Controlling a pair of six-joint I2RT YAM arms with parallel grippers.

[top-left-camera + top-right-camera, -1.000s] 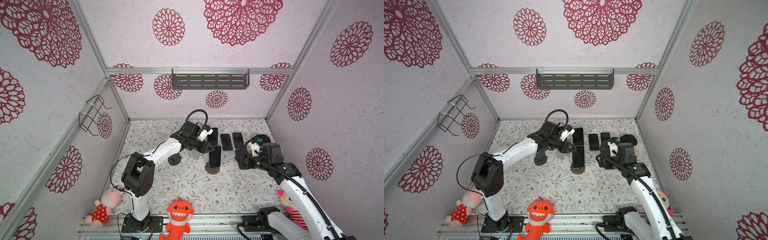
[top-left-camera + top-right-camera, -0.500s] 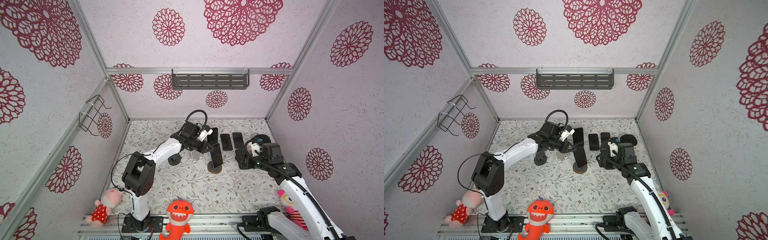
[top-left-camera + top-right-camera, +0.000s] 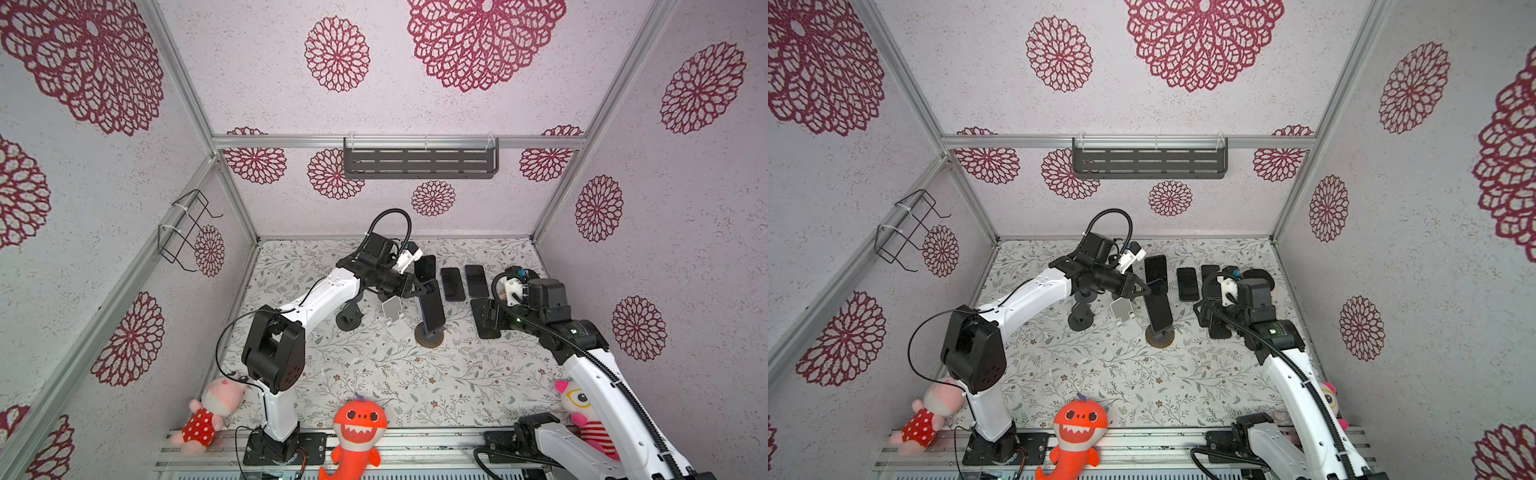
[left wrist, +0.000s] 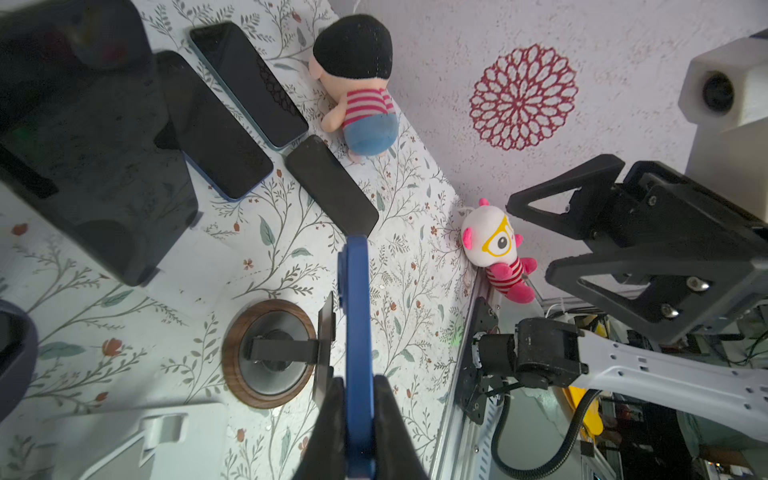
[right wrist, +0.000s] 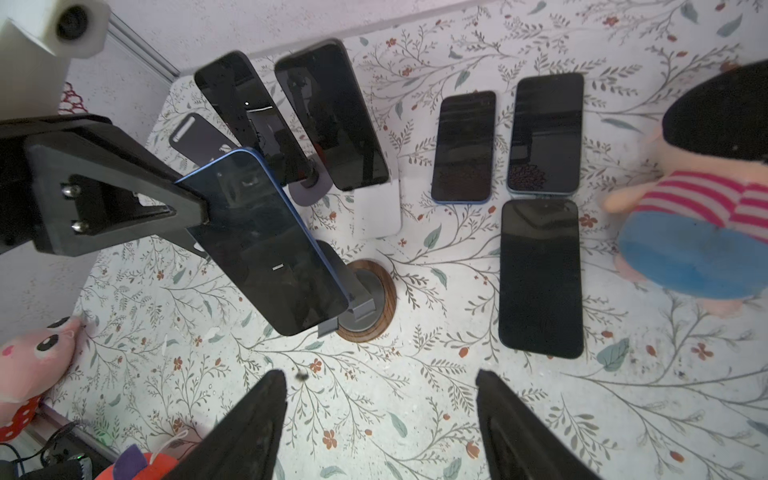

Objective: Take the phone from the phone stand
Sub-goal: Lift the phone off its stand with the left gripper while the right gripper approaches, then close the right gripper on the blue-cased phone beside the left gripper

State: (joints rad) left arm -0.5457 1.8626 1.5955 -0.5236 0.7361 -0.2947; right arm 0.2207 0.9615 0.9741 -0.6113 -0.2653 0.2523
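- In both top views, the left fingers [image 3: 413, 288] pinch the upper end of the tilted phone [image 3: 432, 309] above the phone stand [image 3: 430, 340].
- In the left wrist view, we see the phone [image 4: 355, 324] edge-on, clamped between those fingers, just beside the stand's plate.
- In the right wrist view, the right fingers [image 5: 257, 424] gape wide and empty, apart from the phone [image 5: 266, 249].

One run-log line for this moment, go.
left gripper: shut on blue phone, upper end | blue phone: tilted, lower end at phone stand | right gripper: open, empty
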